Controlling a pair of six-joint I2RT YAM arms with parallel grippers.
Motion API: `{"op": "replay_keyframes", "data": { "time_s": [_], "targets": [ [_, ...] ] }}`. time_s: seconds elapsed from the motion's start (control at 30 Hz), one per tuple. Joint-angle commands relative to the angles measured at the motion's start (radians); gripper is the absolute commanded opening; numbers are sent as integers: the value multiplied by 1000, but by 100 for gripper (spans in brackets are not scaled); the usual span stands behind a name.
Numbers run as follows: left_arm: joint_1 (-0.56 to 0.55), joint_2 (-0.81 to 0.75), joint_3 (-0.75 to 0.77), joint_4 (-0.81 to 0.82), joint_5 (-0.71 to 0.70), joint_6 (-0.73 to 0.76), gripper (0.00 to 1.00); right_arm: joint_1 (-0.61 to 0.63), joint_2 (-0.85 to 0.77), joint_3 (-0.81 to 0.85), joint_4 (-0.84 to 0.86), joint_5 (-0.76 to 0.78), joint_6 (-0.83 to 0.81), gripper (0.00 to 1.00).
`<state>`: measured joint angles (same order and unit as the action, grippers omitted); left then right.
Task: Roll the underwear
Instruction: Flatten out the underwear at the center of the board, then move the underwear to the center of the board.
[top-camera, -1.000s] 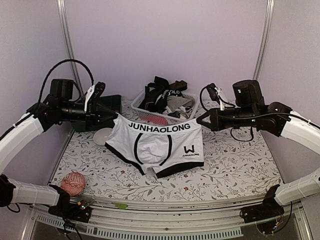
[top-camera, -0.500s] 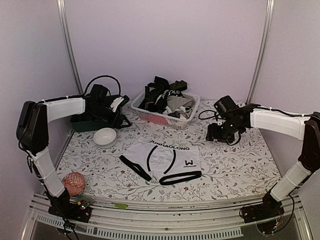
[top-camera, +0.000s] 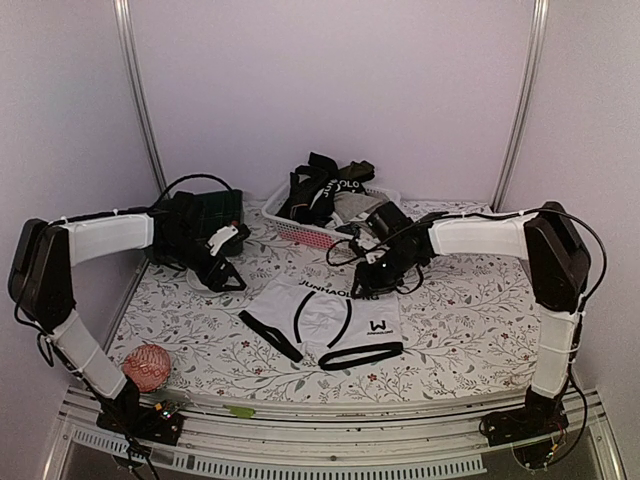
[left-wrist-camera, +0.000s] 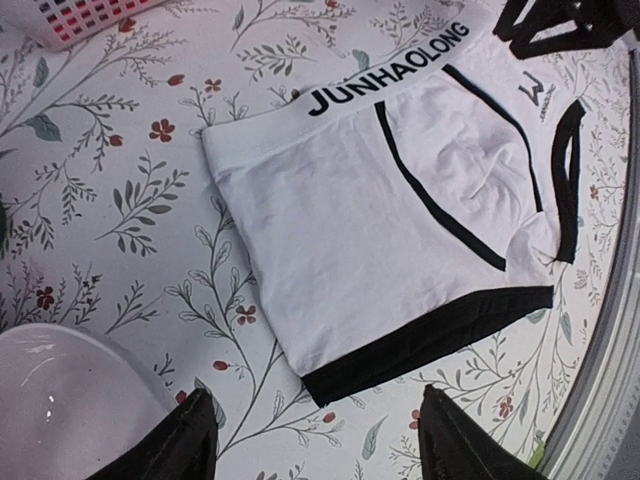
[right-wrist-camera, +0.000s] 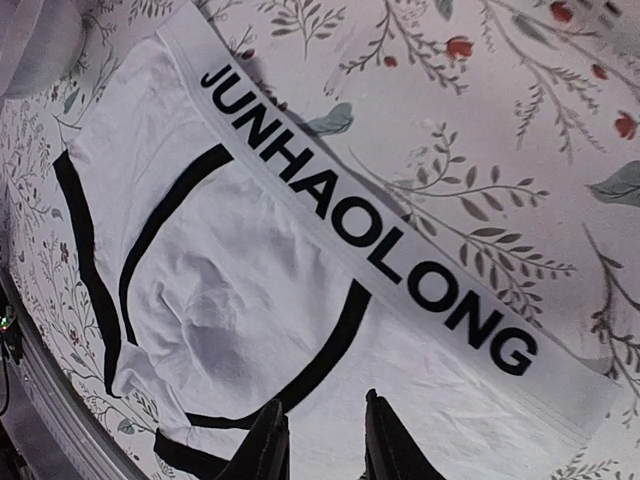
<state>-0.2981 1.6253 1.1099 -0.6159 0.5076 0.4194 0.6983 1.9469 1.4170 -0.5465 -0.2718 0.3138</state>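
Plainly, with the right pincer (right-wrist-camera: 325, 400) barely apart and the left pincer (left-wrist-camera: 315, 395) wide, both empty, the underwear (left-wrist-camera: 360, 250) just ahead of their tips could roll skewed if pinched unevenly.

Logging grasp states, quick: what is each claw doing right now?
Left claw: open, empty.
Right claw: open narrowly, over the white underwear, gripping nothing.

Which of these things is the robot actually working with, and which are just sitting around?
For the job:
- white underwear, flat on the table

Lying about:
- underwear pile in the basket
- basket
- bowl
- red ball
- green bin
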Motion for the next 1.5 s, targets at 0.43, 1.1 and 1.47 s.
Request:
{"op": "replay_keyframes", "data": {
  "time_s": [0.43, 1.1, 1.47],
  "targets": [
    [-52, -25, -46, -39, -19, 29, 65, 236, 57, -174, -16, -244, -77, 22],
    [-218, 376, 91, 16, -248, 16, 49, 146, -346, -410, 68, -119, 154, 27],
    [-159, 685, 703, -52, -261, 28, 43, 133, -352, -387, 68, -78, 157, 27]
  ]
}}
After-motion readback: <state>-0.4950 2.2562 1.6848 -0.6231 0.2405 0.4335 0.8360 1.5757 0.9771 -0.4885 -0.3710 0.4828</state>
